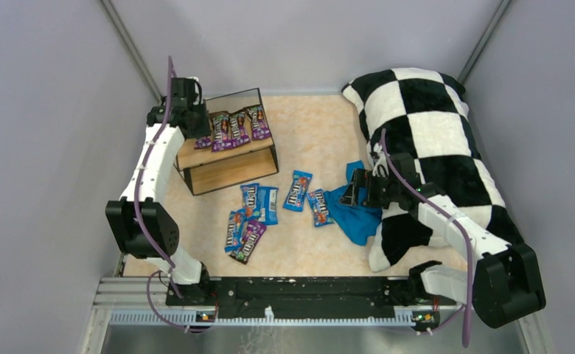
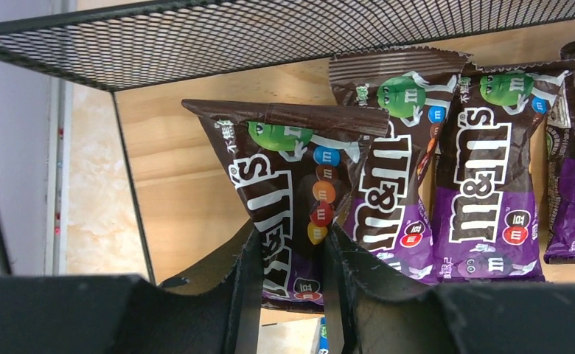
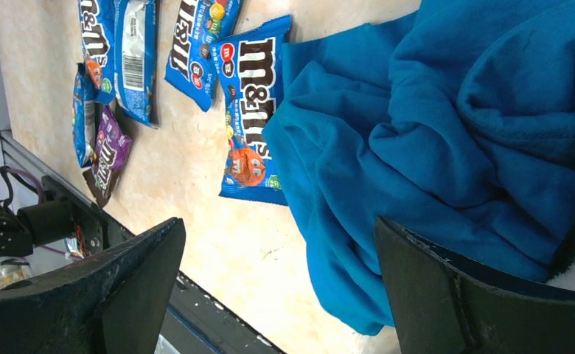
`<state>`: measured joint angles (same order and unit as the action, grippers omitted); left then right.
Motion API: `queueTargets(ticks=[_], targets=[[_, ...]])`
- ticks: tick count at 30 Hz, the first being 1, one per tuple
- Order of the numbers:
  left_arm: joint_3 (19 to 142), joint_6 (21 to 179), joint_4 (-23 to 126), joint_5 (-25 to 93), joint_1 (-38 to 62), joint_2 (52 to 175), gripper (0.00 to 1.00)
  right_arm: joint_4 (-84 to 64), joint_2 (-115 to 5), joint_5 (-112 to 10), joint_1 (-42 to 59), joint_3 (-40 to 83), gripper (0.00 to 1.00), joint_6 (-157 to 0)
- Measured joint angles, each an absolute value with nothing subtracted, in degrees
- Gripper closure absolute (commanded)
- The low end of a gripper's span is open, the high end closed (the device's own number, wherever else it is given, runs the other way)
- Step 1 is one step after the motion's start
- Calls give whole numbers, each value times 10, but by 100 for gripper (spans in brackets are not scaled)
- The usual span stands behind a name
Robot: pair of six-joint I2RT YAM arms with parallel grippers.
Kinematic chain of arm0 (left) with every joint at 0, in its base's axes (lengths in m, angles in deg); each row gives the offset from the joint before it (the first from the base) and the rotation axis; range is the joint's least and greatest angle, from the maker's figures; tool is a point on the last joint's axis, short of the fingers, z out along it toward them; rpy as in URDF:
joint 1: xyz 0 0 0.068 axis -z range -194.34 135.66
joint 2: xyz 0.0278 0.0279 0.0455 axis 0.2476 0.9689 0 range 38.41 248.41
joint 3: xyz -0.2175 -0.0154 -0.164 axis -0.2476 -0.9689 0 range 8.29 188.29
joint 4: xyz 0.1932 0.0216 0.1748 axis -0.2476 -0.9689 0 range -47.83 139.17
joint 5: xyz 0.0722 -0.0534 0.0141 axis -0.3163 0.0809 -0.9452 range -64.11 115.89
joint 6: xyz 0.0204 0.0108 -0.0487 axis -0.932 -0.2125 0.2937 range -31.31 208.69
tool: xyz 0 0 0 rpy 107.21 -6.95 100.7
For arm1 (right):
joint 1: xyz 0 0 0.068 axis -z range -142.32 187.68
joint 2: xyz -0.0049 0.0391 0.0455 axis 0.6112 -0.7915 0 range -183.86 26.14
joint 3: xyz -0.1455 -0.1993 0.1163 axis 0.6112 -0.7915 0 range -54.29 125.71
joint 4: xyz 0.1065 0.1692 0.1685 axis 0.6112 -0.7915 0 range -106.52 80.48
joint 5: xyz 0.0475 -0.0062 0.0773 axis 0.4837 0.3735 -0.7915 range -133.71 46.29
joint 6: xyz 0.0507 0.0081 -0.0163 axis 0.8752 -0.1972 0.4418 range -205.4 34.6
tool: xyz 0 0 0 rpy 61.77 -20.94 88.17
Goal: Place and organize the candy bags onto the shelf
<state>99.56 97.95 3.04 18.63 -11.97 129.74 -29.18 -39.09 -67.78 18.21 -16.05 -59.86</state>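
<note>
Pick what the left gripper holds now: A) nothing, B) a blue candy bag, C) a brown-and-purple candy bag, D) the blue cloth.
C: the left wrist view shows the left gripper closed on a brown-and-purple candy bag at the shelf, beside other purple bags lying on its board.

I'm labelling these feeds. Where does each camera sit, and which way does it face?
Top: above and behind the arms, looking down on table, shelf and pillow; both arms show.
Left wrist: on the left arm, facing the shelf's top board; left tool pinches a purple bag.
Right wrist: on the right arm, looking down at cloth and blue bags; open right tool shows.
Shared: top and right wrist both see the cloth.
</note>
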Motion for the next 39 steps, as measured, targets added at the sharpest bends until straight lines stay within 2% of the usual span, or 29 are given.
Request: queueTargets(ticks=[6, 12, 17, 21, 25, 32, 39], targets=[[996, 980, 30, 199, -120, 1317, 58, -292, -394, -678, 182, -161, 1, -599], [996, 979, 29, 201, -120, 1317, 46, -292, -394, -678, 182, -161, 1, -599], [996, 980, 26, 205, -120, 1317, 31, -292, -394, -678, 182, -161, 1, -598], [1003, 979, 15, 206, -120, 1316, 16, -292, -394, -678, 182, -161, 1, -598], [1020, 980, 4, 219, -120, 1303, 7, -292, -394, -678, 182, -161, 1, -598], [1018, 987, 6, 304, -120, 1212, 4, -292, -394, -678, 182, -160, 1, -598], [845, 1000, 27, 429, -97, 1049, 2, -288, -401, -680, 181, -160, 1, -598]])
